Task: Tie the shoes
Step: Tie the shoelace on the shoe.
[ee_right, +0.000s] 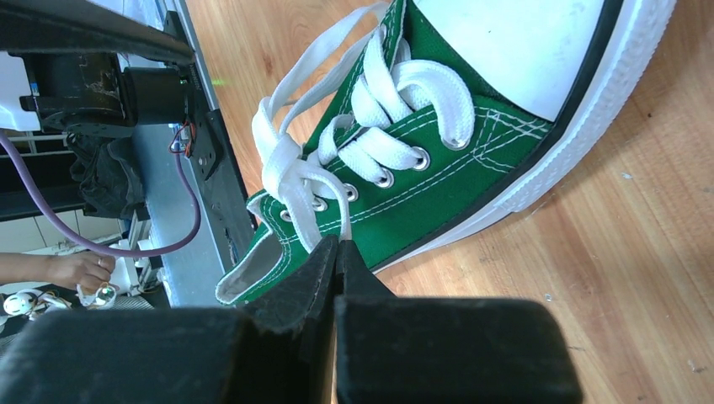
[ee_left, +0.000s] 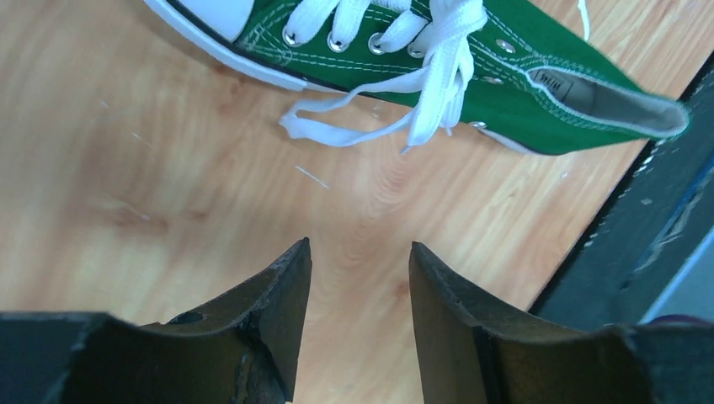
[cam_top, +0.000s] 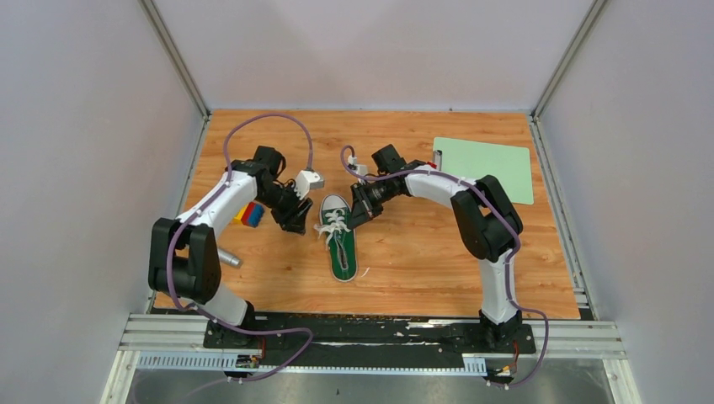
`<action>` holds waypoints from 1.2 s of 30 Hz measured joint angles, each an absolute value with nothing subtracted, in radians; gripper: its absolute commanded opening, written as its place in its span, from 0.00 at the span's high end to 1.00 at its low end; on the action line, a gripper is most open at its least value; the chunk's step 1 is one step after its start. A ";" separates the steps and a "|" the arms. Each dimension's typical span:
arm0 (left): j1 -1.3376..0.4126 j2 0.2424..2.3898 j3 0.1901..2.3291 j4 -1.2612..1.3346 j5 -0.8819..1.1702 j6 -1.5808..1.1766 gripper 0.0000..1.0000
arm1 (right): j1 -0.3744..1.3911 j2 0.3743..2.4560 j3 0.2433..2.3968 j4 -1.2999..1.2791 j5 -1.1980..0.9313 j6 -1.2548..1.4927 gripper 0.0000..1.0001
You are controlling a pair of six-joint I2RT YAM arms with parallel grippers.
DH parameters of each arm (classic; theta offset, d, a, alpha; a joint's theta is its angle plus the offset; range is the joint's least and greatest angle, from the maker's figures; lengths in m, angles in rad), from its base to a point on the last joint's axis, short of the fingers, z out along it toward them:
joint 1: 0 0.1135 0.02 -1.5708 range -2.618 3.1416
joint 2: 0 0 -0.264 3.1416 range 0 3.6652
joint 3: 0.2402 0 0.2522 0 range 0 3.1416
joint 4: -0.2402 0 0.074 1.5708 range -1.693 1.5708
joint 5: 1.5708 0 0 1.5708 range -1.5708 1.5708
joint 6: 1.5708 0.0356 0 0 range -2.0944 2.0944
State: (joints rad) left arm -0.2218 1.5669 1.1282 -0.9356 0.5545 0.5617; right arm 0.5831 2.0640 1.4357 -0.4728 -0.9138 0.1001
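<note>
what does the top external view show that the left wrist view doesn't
Only the top external view: the left arm and right arm whole, the pale green rectangular mat at the far right, and the red, yellow and blue blocks and silver cylinder near the left arm.
Only the left wrist view: the left arm's fingers open over bare wood, the shoe's metal eyelets and the label inside its opening.
Both: the green canvas sneaker, its white flat laces and the wooden table.
</note>
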 measured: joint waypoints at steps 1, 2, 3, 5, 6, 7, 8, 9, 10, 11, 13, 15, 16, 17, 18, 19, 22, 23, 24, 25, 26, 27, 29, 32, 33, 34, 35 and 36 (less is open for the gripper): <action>-0.214 1.558 1.120 -0.923 0.566 0.628 0.45 | 0.583 2.064 1.436 -0.473 -0.914 0.100 1.00; -0.209 1.555 1.118 -0.919 0.579 0.678 0.45 | 0.583 2.064 1.436 -0.473 -0.914 0.100 1.00; -0.206 1.558 1.118 -0.914 0.596 0.728 0.45 | 0.583 2.064 1.436 -0.473 -0.914 0.100 1.00; -0.204 1.576 1.119 -0.904 0.628 0.800 0.45 | 0.583 2.064 1.436 -0.473 -0.914 0.100 1.00; -0.205 1.590 1.121 -0.898 0.639 0.829 0.45 | 0.583 2.065 1.436 -0.472 -0.914 0.100 1.00; -0.208 1.610 1.121 -0.888 0.648 0.860 0.45 | 0.583 2.065 1.436 -0.473 -0.914 0.100 1.00; -0.210 1.627 1.121 -0.880 0.651 0.881 0.45 | 0.583 2.065 1.436 -0.473 -0.914 0.100 1.00; -0.212 1.644 1.121 -0.870 0.652 0.906 0.45 | 0.583 2.066 1.436 -0.473 -0.914 0.100 1.00; -0.215 1.660 1.121 -0.861 0.653 0.931 0.45 | 0.583 2.066 1.436 -0.473 -0.914 0.100 1.00; -0.217 1.672 1.121 -0.852 0.653 0.953 0.45 | 0.583 2.066 1.436 -0.473 -0.914 0.100 1.00; -0.223 1.687 1.121 -0.837 0.653 0.984 0.45 | 0.583 2.067 1.436 -0.473 -0.914 0.101 1.00; -0.231 1.700 1.121 -0.817 0.653 1.004 0.46 | 0.583 2.071 1.436 -0.472 -0.914 0.101 1.00; -0.241 1.708 1.121 -0.802 0.653 1.010 0.48 | 0.583 2.074 1.436 -0.473 -0.914 0.101 1.00; -0.250 1.716 1.121 -0.789 0.652 1.013 0.50 | 0.583 2.076 1.436 -0.473 -0.914 0.101 1.00; -0.261 1.724 1.121 -0.776 0.650 1.013 0.56 | 0.583 2.076 1.436 -0.474 -0.913 0.101 1.00; -0.272 1.732 1.121 -0.764 0.649 1.013 0.60 | 0.583 2.077 1.436 -0.473 -0.914 0.101 1.00; -0.297 1.756 1.121 -0.741 0.646 1.012 0.89 | 0.583 2.076 1.436 -0.474 -0.913 0.100 1.00; -0.305 1.765 1.121 -0.738 0.644 1.013 0.97 | 0.583 2.076 1.435 -0.473 -0.913 0.100 1.00; -0.308 1.771 1.121 -0.738 0.634 1.005 0.99 | 0.582 2.076 1.434 -0.473 -0.912 0.100 1.00; -0.311 1.776 1.121 -0.738 0.623 0.996 1.00 | 0.580 2.076 1.432 -0.472 -0.912 0.099 1.00; -0.310 1.780 1.121 -0.739 0.610 0.988 1.00 | 0.578 2.076 1.428 -0.472 -0.912 0.099 1.00; -0.305 1.782 1.121 -0.740 0.598 0.980 1.00 | 0.576 2.076 1.422 -0.471 -0.913 0.098 1.00; -0.283 1.783 1.122 -0.744 0.579 0.953 1.00 | 0.572 2.076 1.404 -0.472 -0.912 0.094 1.00; -0.234 1.782 1.125 -0.743 0.547 0.912 1.00 | 0.557 2.074 1.372 -0.474 -0.912 0.084 1.00; -0.220 1.780 1.125 -0.743 0.535 0.898 1.00 | 0.550 2.072 1.358 -0.474 -0.909 0.082 1.00; -0.208 1.778 1.125 -0.743 0.524 0.886 1.00 | 0.546 2.071 1.351 -0.476 -0.908 0.080 1.00; -0.198 1.774 1.125 -0.744 0.514 0.873 1.00 | 0.543 2.069 1.342 -0.475 -0.907 0.076 1.00; -0.190 1.768 1.124 -0.744 0.507 0.860 1.00 | 0.540 2.066 1.336 -0.476 -0.907 0.075 1.00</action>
State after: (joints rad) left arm -0.1902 1.7683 1.1244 -0.7444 0.5068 0.8604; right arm 0.5396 2.0663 1.3357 -0.4759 -0.9066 0.0753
